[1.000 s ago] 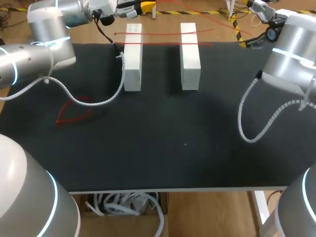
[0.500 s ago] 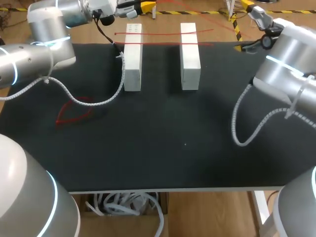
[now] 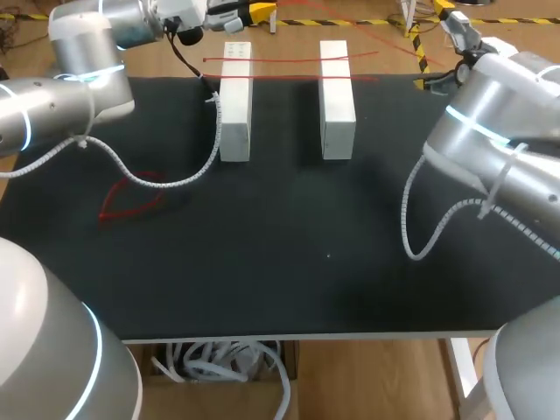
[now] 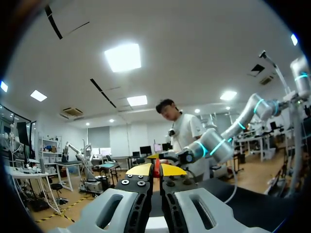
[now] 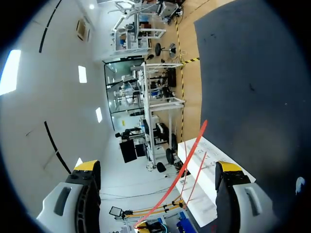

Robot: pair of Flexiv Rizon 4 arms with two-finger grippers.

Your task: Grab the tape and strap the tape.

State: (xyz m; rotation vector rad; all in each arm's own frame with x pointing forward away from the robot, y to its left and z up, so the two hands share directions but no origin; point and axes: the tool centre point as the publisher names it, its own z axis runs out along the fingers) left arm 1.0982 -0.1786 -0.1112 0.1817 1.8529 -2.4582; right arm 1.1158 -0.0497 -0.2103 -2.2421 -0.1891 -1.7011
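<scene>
Two white blocks (image 3: pixel 234 101) (image 3: pixel 337 98) stand side by side at the table's far edge. Two red tapes (image 3: pixel 284 59) (image 3: pixel 284 78) lie stretched across both of them. My left gripper (image 3: pixel 254 10) sits beyond the far edge, behind the left block; in its wrist view the left gripper (image 4: pixel 156 171) is shut on a red tape (image 4: pixel 156 167). My right gripper (image 3: pixel 440 45) hangs at the far right corner, open. In the right wrist view a red tape (image 5: pixel 190 162) runs ahead between the wide-apart fingers of the right gripper (image 5: pixel 158 166), touching neither, above the white blocks (image 5: pixel 206 194).
A loose red tape loop (image 3: pixel 131 199) lies on the black table (image 3: pixel 289 262) at the left. White spiral cables hang from both arms, the left one (image 3: pixel 175 179) trailing over the table near the left block.
My right arm has swung inward to the left, toward the blocks, with its gripper still open. The left arm and the blocks have not moved.
</scene>
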